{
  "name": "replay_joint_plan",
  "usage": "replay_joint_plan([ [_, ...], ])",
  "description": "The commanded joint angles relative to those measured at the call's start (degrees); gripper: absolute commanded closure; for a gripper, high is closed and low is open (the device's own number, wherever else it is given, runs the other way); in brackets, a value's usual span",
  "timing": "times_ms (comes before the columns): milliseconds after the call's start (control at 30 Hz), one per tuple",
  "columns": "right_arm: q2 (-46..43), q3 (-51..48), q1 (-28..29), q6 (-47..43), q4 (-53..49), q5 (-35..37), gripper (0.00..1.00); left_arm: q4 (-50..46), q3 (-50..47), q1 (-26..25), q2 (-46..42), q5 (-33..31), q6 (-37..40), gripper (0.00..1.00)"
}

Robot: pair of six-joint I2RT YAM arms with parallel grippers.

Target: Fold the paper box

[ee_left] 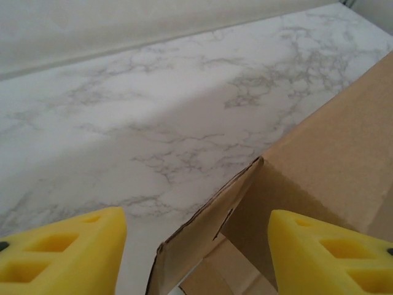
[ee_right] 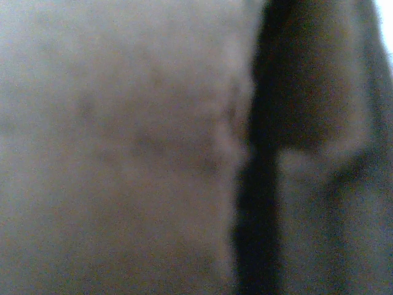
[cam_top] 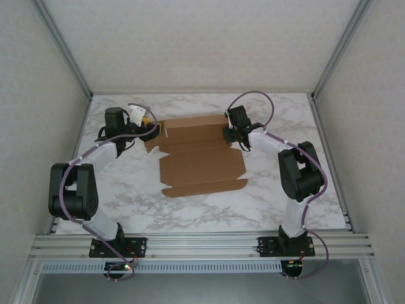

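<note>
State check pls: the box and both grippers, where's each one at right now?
paper box: partly folded, far wall standing up off the table; far-left corner flap stands up off it.
left gripper: open, a finger on either side of the corner flap, not pinching it.
right gripper: at the box's far-right edge; open or shut can't be told, wrist view blurred.
</note>
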Motion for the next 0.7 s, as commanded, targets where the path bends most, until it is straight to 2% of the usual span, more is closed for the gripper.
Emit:
replay_joint_plan([
  [0, 2.7, -0.3, 0.1, -0.3, -4.0, -3.1, 0.84, -0.3, 2.3, -0.3, 1.0, 3.9, -2.6, 0.46],
  [233, 3.2, 0.4, 0.2, 0.2, -4.6, -3.3, 0.85, 3.2, 1.6, -1.1, 0.5, 8.2, -9.3, 0.56],
  [400, 3.7, 0.7, 0.2, 1.2, -4.8, -2.1, 0.86, 7.3, -0.1, -2.3, -0.8, 9.8, -15.7, 0.57],
  [667, 4.0, 0.3, 0.5, 2.9, -4.4, -1.0, 0.87, 20.8, -8.7, -3.9, -5.5, 3.7, -31.2, 0.54],
])
